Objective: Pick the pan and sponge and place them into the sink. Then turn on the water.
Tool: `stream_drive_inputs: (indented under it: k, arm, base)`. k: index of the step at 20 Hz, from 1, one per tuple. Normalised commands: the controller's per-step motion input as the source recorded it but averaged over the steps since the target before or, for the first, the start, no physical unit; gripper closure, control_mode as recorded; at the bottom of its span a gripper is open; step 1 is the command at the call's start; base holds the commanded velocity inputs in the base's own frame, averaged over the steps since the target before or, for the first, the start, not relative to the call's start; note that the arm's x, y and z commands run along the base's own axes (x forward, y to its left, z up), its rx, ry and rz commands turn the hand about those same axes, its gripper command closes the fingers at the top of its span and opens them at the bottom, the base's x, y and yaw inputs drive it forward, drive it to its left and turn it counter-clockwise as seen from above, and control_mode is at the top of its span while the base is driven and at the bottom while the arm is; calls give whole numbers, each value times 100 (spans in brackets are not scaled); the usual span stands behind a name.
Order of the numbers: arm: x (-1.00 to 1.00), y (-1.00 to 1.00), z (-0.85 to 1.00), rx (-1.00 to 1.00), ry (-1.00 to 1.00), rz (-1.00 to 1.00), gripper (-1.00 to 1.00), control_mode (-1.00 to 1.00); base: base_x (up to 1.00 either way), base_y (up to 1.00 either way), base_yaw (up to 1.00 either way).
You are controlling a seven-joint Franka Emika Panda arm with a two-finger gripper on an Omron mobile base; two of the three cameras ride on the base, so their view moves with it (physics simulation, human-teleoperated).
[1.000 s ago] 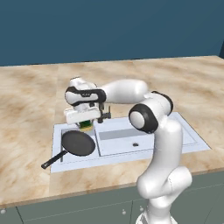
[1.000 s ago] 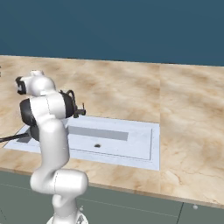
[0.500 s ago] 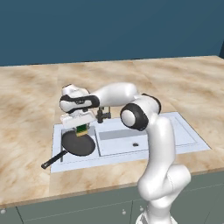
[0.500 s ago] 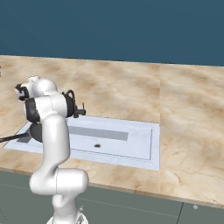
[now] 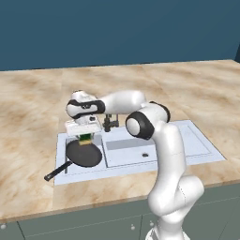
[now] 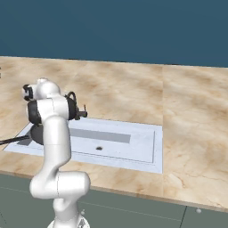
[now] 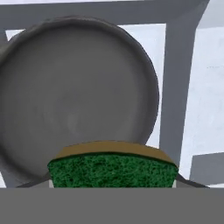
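Holding the sponge [image 5: 86, 139] clamped in our gripper [image 5: 85, 136] above the pan [image 5: 84, 155], we hover over the sink [image 5: 180, 151]. Released here, it may bounce off the pan.

Sponge [image 7: 112, 169] above pan [image 7: 74, 100] — in sink [image 5: 197, 140]

1. The white arm rises from its base at the lower right of the left base view, bends at a dark elbow joint, and reaches out to the robot's left.
2. The forearm runs roughly level; the wrist turns the hand downward.
3. The tool [image 5: 86, 136] points straight down, its fingers closed on the sponge [image 5: 86, 138], which hangs between them.
4. In the hand view the sponge [image 7: 113, 169] sits across the bottom, green face toward the camera, between the finger tips.
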Motion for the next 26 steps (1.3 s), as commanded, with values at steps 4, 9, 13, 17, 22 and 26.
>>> stream_drive_inputs:
  k: [4, 9, 13, 17, 22, 26]
  arm:
    - [0, 1, -41, 10, 0, 0, 100, -100]
    - [0, 23, -51, -1, 0, 0, 100, -100]
    - [0, 31, -53, -11, -2, 0, 100, -100]
    - [0, 25, -56, -12, -3, 0, 100, -100]
    - [0, 15, -30, -10, -4, 0, -100, -100]
    - [-9, 3, 14, -2, -8, 0, -100, -100]
  base:
    - [0, 0, 0]
    - [0, 0, 0]
    - [0, 0, 0]
    - [0, 0, 0]
    - [0, 0, 0]
    - [0, 0, 0]
